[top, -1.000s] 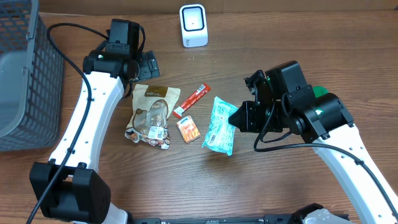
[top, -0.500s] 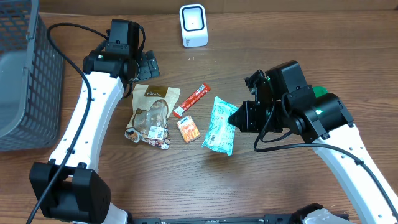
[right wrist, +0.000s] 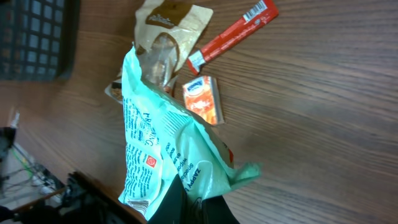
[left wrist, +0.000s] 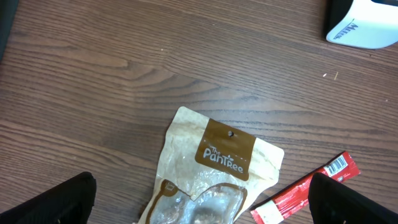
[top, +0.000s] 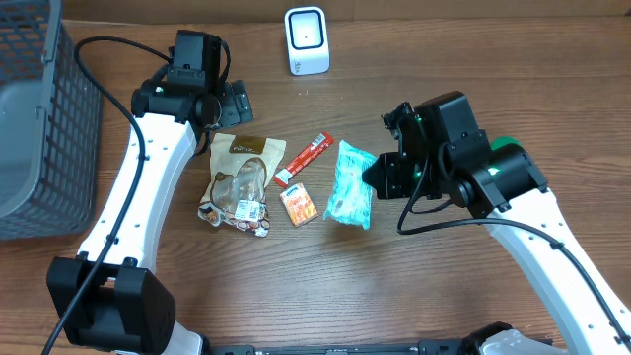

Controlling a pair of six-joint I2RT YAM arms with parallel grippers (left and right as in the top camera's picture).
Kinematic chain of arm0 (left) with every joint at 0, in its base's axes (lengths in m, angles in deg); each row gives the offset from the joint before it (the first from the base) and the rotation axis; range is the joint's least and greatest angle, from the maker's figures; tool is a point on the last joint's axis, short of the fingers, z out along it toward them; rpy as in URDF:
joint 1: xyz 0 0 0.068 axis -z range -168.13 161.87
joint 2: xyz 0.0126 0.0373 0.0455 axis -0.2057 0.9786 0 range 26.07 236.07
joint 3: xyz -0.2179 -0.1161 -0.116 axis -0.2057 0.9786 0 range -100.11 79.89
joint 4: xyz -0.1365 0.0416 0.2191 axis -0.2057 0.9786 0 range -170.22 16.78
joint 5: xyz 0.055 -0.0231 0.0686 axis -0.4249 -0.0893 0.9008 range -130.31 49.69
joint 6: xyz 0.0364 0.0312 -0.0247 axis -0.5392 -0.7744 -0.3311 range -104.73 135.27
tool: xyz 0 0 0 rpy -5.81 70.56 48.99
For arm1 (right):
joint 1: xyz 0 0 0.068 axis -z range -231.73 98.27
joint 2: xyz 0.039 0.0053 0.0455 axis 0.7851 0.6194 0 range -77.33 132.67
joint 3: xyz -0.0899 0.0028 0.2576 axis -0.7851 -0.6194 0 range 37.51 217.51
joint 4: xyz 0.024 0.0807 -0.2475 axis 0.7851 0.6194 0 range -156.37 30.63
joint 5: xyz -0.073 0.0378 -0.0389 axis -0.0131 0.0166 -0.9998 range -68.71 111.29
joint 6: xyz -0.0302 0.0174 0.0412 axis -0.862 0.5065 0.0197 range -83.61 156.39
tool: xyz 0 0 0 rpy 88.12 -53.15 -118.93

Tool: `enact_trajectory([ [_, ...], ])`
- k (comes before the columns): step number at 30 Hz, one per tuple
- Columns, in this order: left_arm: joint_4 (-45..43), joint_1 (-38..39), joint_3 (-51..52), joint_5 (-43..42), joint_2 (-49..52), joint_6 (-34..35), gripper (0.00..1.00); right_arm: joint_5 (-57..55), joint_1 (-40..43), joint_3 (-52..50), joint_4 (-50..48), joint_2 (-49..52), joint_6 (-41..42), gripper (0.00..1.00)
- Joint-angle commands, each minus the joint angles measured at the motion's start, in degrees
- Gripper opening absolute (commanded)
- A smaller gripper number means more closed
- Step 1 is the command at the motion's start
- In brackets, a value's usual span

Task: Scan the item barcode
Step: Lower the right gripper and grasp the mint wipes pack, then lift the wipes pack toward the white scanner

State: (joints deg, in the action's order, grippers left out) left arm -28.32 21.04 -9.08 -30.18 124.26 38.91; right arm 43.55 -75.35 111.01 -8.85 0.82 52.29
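A mint-green snack packet (top: 350,185) hangs off the table near the centre, pinched at one crumpled corner by my shut right gripper (top: 381,176). In the right wrist view the packet (right wrist: 160,146) hangs away from the gripper (right wrist: 199,202), printed text side facing the camera. The white barcode scanner (top: 307,40) stands at the back edge, well away from the packet. My left gripper (top: 230,102) hovers open above the top of a brown pouch (left wrist: 214,171), with nothing between its fingers (left wrist: 59,200).
A brown see-through pouch (top: 240,183), a red stick pack (top: 304,159) and a small orange box (top: 298,204) lie left of the packet. A grey mesh basket (top: 32,128) sits at the far left. The scanner's base (left wrist: 365,28) shows at the left wrist view's top right.
The right gripper has lifted the green packet and drawn it slightly toward the back, so it now hangs more on edge. The left arm has not moved.
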Motion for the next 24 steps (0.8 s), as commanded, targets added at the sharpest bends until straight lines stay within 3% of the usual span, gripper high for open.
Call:
enact_trajectory([
  [1, -0.07, 0.11, -0.76, 0.37, -0.07, 0.37, 1.0, -3.32, 0.22, -1.18, -3.06, 1.62, -2.49, 0.04],
  [17, -0.07, 0.17, -0.76, 0.37, -0.07, 0.37, 1.0, -4.26, 0.24, -0.5, -5.86, 4.22, -3.76, 0.04],
  [24, -0.07, 0.17, -0.76, 0.37, -0.07, 0.37, 1.0, -4.24, 2.43, 8.74, -1.81, 4.44, -4.2, 0.03],
])
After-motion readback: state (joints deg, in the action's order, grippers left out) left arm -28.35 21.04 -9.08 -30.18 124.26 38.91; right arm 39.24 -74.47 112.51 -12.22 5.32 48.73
